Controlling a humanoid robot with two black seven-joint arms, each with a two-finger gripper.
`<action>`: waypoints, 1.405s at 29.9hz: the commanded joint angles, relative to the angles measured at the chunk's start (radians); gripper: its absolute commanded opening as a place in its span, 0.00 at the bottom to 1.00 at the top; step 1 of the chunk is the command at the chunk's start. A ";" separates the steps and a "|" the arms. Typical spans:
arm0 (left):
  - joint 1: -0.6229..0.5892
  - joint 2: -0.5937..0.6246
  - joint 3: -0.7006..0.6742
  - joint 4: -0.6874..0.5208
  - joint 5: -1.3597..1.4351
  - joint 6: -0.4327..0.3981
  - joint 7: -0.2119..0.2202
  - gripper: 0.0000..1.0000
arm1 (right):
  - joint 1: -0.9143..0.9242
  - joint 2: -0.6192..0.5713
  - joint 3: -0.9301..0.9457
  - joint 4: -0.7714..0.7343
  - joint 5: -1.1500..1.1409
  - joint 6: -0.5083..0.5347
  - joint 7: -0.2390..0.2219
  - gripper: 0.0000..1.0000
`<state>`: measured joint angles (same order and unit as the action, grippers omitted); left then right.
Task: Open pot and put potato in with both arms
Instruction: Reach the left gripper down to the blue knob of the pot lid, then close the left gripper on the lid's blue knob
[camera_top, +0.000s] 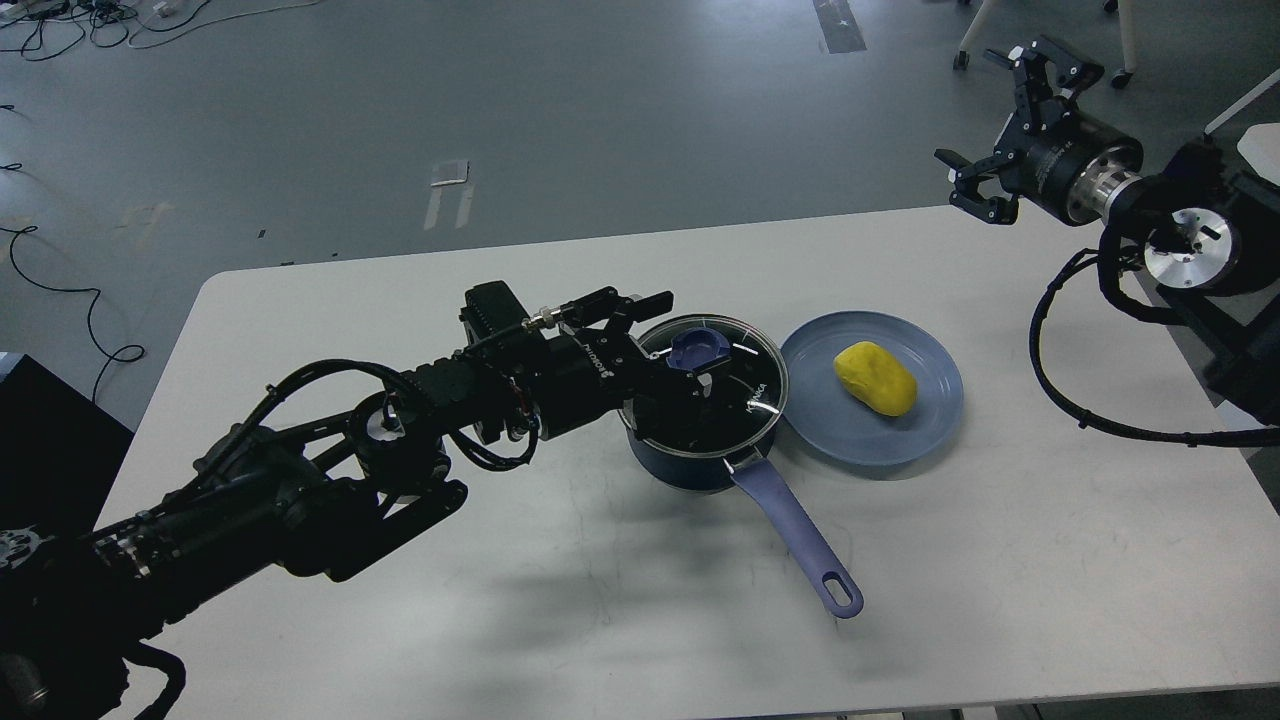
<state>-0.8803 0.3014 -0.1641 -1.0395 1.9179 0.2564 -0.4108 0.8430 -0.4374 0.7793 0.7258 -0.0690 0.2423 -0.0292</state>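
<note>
1. Pot (700, 440) sat on the counter (600, 560), glass lid (735, 385) on — lid removal in hand.
2. Left tool (690, 365) straddled the blue knob (697, 350), fingers apart; next, close and lift.
3. Potato (875, 378) lay on the blue plate (850, 440); right tool (1000, 140) hung spread, well apart.

Small white lettering, too blurred to read, on the pot lid (740, 375) and left wrist (600, 365).
</note>
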 joint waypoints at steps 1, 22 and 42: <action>0.001 -0.034 0.000 0.061 0.000 0.013 0.001 0.98 | -0.001 -0.001 0.000 0.000 0.000 0.000 0.000 1.00; 0.012 -0.076 0.054 0.164 0.004 0.092 -0.002 0.98 | -0.008 0.006 -0.002 -0.029 0.000 0.003 0.002 1.00; 0.017 -0.080 0.107 0.193 0.000 0.145 -0.010 0.98 | -0.010 -0.001 -0.003 -0.031 0.000 0.002 0.002 1.00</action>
<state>-0.8639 0.2227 -0.0586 -0.8538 1.9192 0.4010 -0.4215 0.8352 -0.4385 0.7762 0.6963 -0.0690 0.2438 -0.0276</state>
